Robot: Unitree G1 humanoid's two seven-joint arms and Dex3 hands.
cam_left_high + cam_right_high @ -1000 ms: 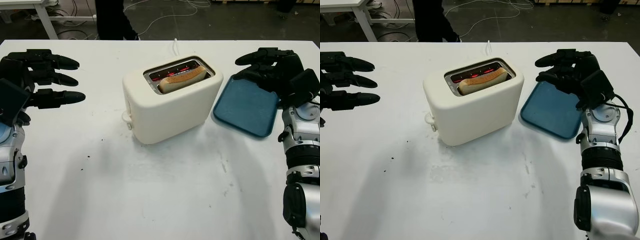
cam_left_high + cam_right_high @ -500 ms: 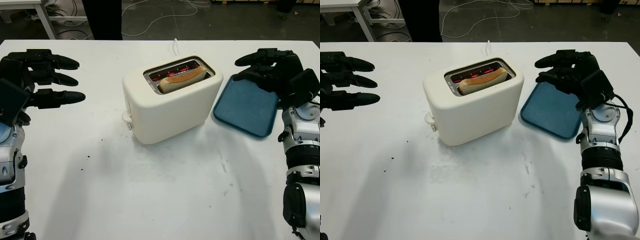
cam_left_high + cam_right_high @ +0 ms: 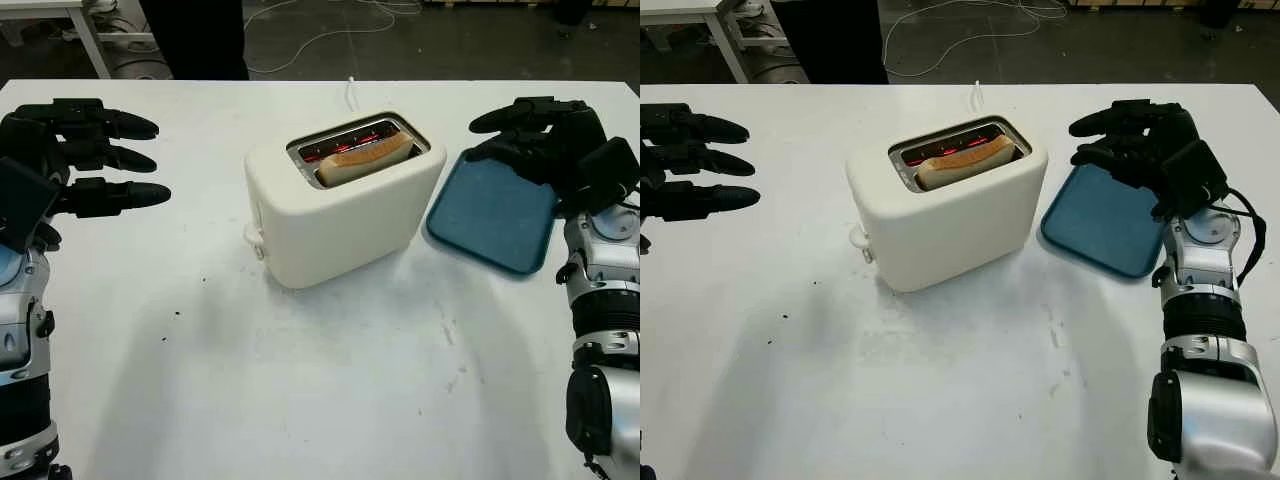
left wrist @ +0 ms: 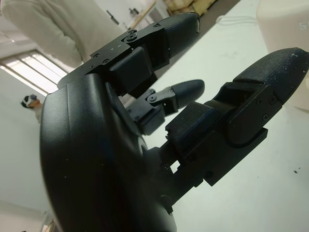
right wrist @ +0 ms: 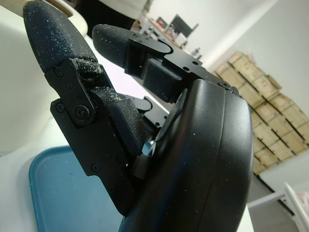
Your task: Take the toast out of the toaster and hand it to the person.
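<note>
Toast (image 3: 366,157) sits in the toaster (image 3: 340,205). Left hand (image 3: 75,150) released, far left of it; right hand (image 3: 545,140) released over the tray (image 3: 490,215).

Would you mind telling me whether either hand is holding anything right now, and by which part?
Nothing is held. The left hand and right hand are open; the toast sits in the toaster.

Illumination: bright, even, overhead.
Shadows: soft, faint grey patches on the desk (image 3: 330,400) below the left-hand fingers (image 3: 120,195).
Glare: bright window behind the fingers in the left wrist view.
Focus: wrist-view backgrounds blurred.
</note>
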